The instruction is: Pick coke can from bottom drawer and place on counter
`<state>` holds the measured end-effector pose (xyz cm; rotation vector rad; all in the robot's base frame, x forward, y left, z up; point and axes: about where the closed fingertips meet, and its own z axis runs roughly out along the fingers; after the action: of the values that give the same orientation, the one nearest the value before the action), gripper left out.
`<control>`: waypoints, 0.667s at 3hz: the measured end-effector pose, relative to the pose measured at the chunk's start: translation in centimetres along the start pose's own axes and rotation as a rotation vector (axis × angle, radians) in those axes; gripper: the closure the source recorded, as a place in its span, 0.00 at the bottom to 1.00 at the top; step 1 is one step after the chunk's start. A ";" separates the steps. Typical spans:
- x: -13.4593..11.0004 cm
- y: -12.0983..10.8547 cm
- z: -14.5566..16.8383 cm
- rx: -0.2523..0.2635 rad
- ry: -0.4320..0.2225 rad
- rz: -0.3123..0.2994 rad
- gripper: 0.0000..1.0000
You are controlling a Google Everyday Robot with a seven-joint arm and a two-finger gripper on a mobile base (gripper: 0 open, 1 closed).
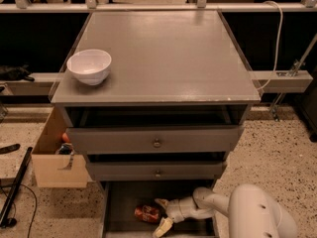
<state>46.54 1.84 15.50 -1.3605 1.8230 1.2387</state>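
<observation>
Because the coke can (147, 213) lies on its side on the floor of the bottom drawer (123, 197), it is free to roll. The pincer (159, 215) sits low in the drawer at the can's right end, spread wide and holding nothing. Whether a tip touches the can, cannot tell. Main risk, as I read it: on closing, one finger meets the can first and shoves it left toward the drawer wall, or the smooth round metal slips out of a shallow grip. Second risk comes on the way up. The upper drawer fronts (156, 143) hang over the rear of the bottom drawer, so a straight lift could knock can or arm against them. The can needs drawing outward first. Last, the white bowl (89, 66) takes the front left corner of the tabletop (168, 58), and a can released tilted near the worn front edge could topple and roll off.
</observation>
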 end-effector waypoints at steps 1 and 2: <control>-3.5 -1.9 2.9 -0.003 0.030 -0.070 0.00; -3.4 -1.7 3.0 -0.016 0.032 -0.065 0.00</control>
<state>49.00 5.88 16.44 -1.4448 1.7793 1.2071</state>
